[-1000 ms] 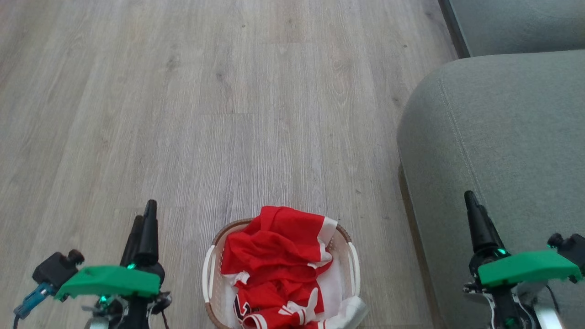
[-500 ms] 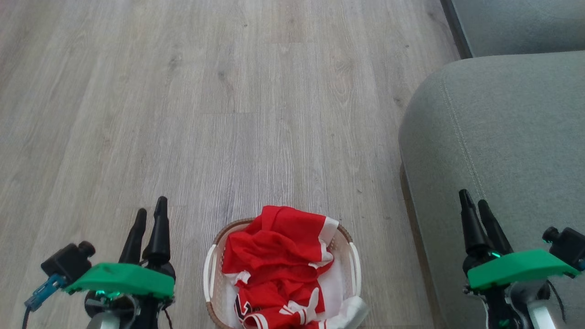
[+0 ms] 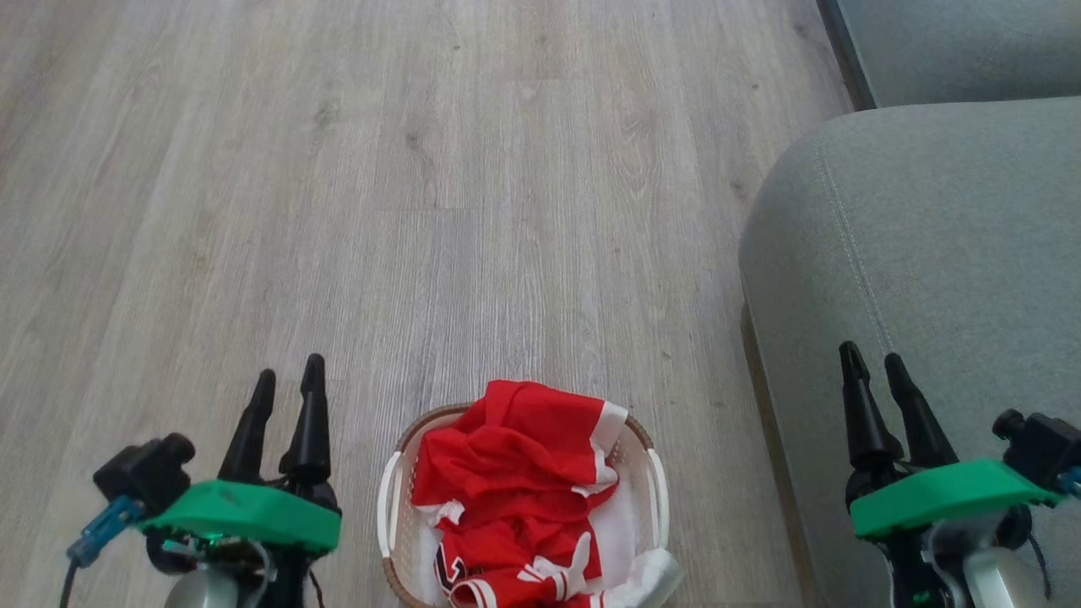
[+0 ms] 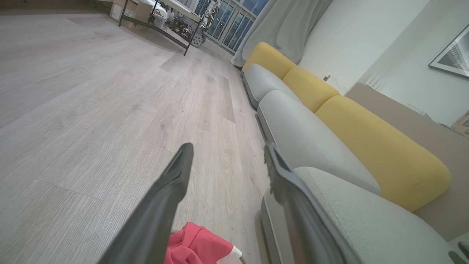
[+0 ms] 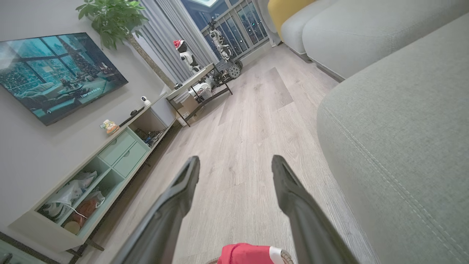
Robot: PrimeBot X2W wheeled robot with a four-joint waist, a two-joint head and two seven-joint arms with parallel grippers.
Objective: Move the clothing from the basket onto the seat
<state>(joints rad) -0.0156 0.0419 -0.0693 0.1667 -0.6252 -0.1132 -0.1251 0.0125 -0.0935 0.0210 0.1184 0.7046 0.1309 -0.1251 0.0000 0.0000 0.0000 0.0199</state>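
The left tool [image 3: 290, 371] hangs to the left of the basket [image 3: 387, 507], its two dark fingers spread apart with nothing between them. The right tool [image 3: 870, 356] hangs to the right of the basket, fingers likewise parted and empty, in front of the seat [image 3: 946, 236]. The clothing [image 3: 507, 473] lies heaped inside the basket, red with white bands, one fold draped over the basket's far rim. The basket stands on the wooden floor [image 3: 422, 211], with the seat near its right side.
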